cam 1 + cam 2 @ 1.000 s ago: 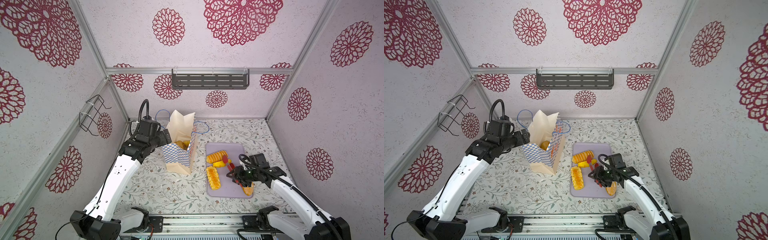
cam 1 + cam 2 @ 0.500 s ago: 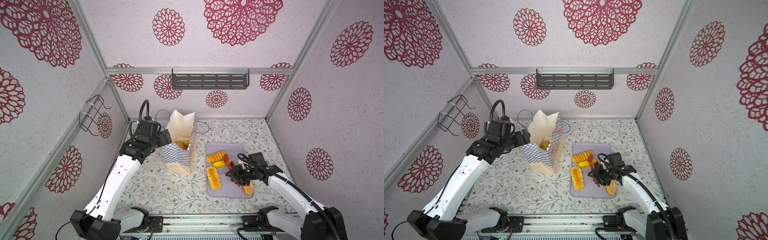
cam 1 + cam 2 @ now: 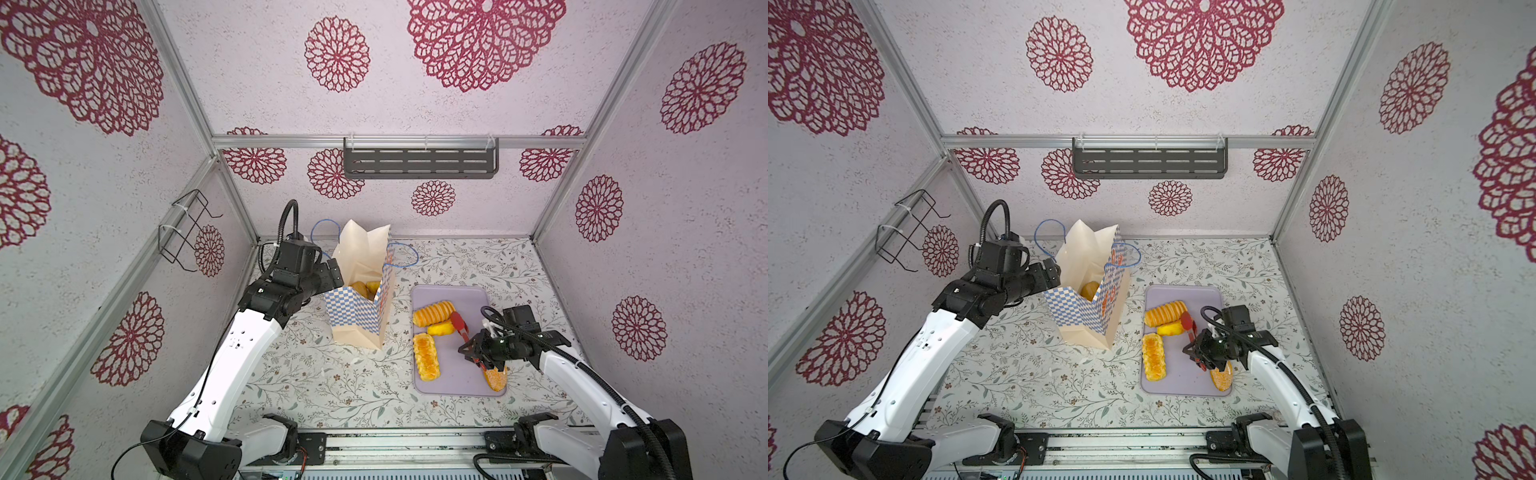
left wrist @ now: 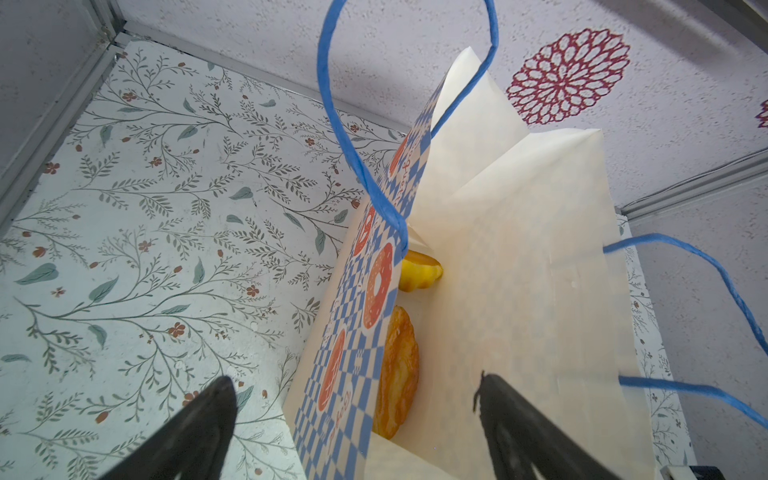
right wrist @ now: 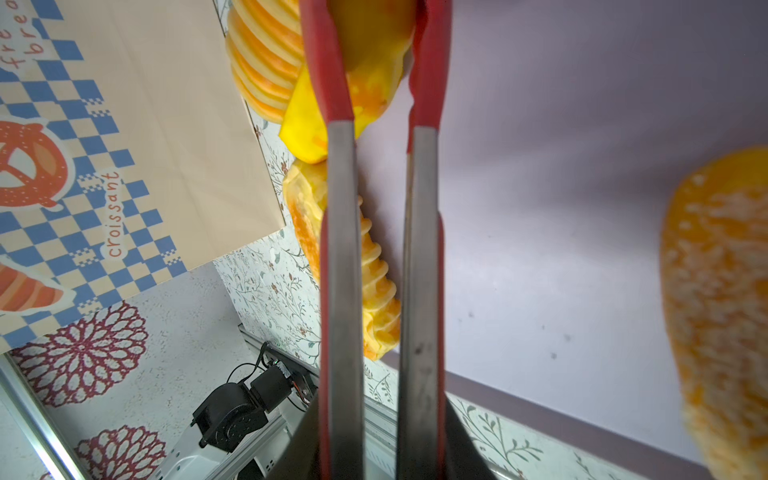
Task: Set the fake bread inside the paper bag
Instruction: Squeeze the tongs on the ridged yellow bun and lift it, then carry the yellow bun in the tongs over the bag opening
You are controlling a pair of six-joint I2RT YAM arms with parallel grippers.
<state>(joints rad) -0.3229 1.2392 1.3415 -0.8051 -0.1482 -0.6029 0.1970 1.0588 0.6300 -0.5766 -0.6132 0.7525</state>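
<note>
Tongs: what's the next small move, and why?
Probably lift the tongs straight up: the right gripper is shut on them, their red tips pinch the small yellow bun on the tray, and the bag stands open nearby.

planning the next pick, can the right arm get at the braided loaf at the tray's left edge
Probably yes, once freed: the braided loaf lies uncovered on the tray, close by the right gripper, but its red tongs are now closed around the small yellow bun.
</note>
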